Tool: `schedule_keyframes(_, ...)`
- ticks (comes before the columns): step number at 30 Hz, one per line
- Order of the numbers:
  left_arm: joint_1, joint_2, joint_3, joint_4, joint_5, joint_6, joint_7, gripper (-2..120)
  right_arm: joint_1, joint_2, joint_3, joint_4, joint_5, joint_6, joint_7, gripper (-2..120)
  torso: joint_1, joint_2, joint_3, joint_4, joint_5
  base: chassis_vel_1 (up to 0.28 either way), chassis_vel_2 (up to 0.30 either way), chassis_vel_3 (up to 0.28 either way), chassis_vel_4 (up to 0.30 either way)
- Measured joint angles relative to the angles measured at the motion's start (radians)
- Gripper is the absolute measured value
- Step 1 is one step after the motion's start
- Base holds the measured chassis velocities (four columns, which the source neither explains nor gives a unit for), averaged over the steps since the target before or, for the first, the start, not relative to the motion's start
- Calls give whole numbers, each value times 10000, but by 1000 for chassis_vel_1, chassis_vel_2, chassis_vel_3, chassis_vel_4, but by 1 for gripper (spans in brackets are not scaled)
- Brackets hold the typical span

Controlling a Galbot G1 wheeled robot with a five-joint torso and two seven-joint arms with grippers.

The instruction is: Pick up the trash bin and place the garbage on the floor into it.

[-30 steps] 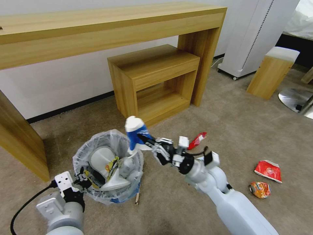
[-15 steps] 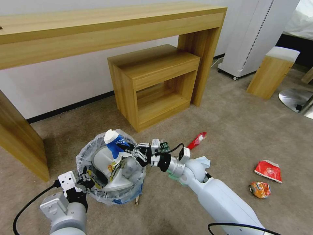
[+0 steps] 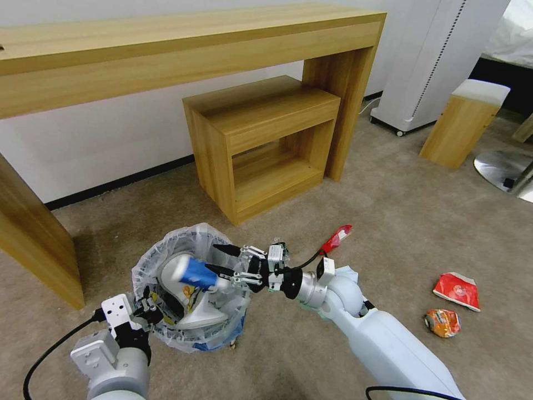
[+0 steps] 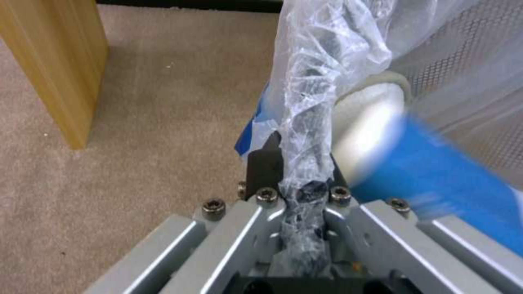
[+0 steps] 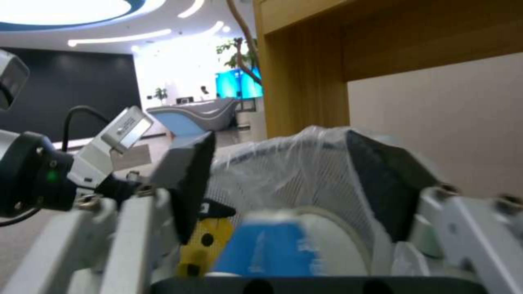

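The trash bin (image 3: 166, 241), lined with a crinkly plastic bag, stands on the beige carpet floor (image 3: 388, 222) with white slippers (image 3: 191, 316) and packets inside. My left gripper (image 3: 145, 306) is shut on its near rim; in the left wrist view the left gripper (image 4: 305, 179) pinches the bag-covered edge. My right gripper (image 3: 214, 259) hangs open over the bin's mouth. A blue-white carton (image 3: 194, 273) lies loose just off its fingertips, above the bin's contents, and also shows as the carton (image 5: 267, 249) and the carton (image 4: 436, 179). Garbage on the floor: a red packet (image 3: 337, 239), another red packet (image 3: 457, 290), an orange packet (image 3: 442, 323), a wooden stick (image 3: 234, 336).
A long wooden desk (image 3: 166, 50) spans the back, with a small wooden shelf unit (image 3: 261, 139) under it and a desk leg (image 3: 33, 244) left of the bin. A white appliance (image 3: 438, 61), a wooden stool (image 3: 463, 122) and a metal base (image 3: 502, 169) stand at the right.
My right gripper carried the carton from beside the bin to over its mouth, lowered, and opened. The carton tipped from upright to lying loose over the bin. The left gripper kept its hold.
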Motion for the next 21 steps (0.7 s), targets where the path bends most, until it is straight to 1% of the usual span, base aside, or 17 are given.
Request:
schedule_keyframes(3, 74, -11, 17, -2, 68, -30, 8, 1, -252, -64, 261, 277, 133, 4, 209, 82, 0, 0, 0, 1, 1, 0, 0, 0, 0)
schedule_keyframes(4, 92, -11, 13, -4, 71, -36, 10, 1, -361, -101, 348, 415, 246, 4, 476, 86, 0, 0, 0, 1, 1, 0, 0, 0, 0)
schedule_keyframes(5, 92, -11, 13, -4, 71, -36, 10, 1, -361, -101, 348, 415, 246, 4, 476, 86, 0, 0, 0, 1, 1, 0, 0, 0, 0)
schedule_keyframes(6, 113, -12, -15, -4, 69, -39, 15, 1, -551, -170, 468, 691, 482, -48, 999, 92, 0, 0, 0, 0, 1, 0, 0, 0, 0)
schedule_keyframes(8, 78, 10, -186, -4, -28, -39, 23, 1, -843, -271, 697, 1118, 828, -188, 1906, 99, 0, 0, -1, 1, 0, 0, 0, 0, 0)
schedule_keyframes(9, 78, 10, -186, -4, -28, -39, 23, 1, -843, -271, 697, 1118, 828, -188, 1906, 99, 0, 0, -1, 1, 0, 0, 0, 0, 0)
schedule_keyframes(12, -104, 180, -665, -5, -436, 35, 4, 1, -1281, -354, 1117, 1699, 1167, -370, 3620, 100, 0, 0, 0, 0, 1, 0, 0, 0, 0)
schedule_keyframes(13, -104, 180, -665, -5, -436, 35, 4, 1, -1281, -354, 1117, 1699, 1167, -370, 3620, 100, 0, 0, 0, 0, 1, 0, 0, 0, 0)
schedule_keyframes(14, -151, 249, -815, -5, -576, 71, -15, 1, -1398, -364, 1254, 1845, 1249, -497, 4239, 100, 0, 0, 0, 0, -2, 0, 0, 0, 0)
schedule_keyframes(16, -208, 386, -1118, -5, -1037, 176, -116, 1, -1720, -122, 1759, 2183, 1381, -1098, 6099, 100, 0, 0, -1, -1, 0, 0, 0, 0, 0)
schedule_keyframes(17, -208, 386, -1118, -5, -1037, 176, -116, 1, -1720, -122, 1759, 2183, 1381, -1098, 6099, 100, 0, 0, -1, -1, 0, 0, 0, 0, 0)
schedule_keyframes(18, -211, 417, -1194, -6, -1210, 226, -144, 1, -1796, 21, 1887, 2238, 1486, -1314, 6691, 100, 0, 0, -1, 0, 0, 0, 0, 0, 0)
schedule_keyframes(19, -218, 460, -1316, -5, -1347, 265, -145, 1, -1889, 192, 2038, 2278, 1737, -1626, 7581, 100, 0, 0, -1, 0, -3, 0, 0, 0, 0)
schedule_keyframes(20, -232, 504, -1459, -5, -1410, 281, -159, 1, -1940, 272, 2118, 2299, 1896, -1858, 8157, 100, 0, 0, 0, 0, -2, 0, 0, 0, 0)
schedule_keyframes(21, -272, 574, -1731, -5, -1480, 289, -201, 1, -2006, 377, 2222, 2301, 2075, -2139, 8833, 100, 0, 0, 0, 0, 1, 0, 0, 0, 0)
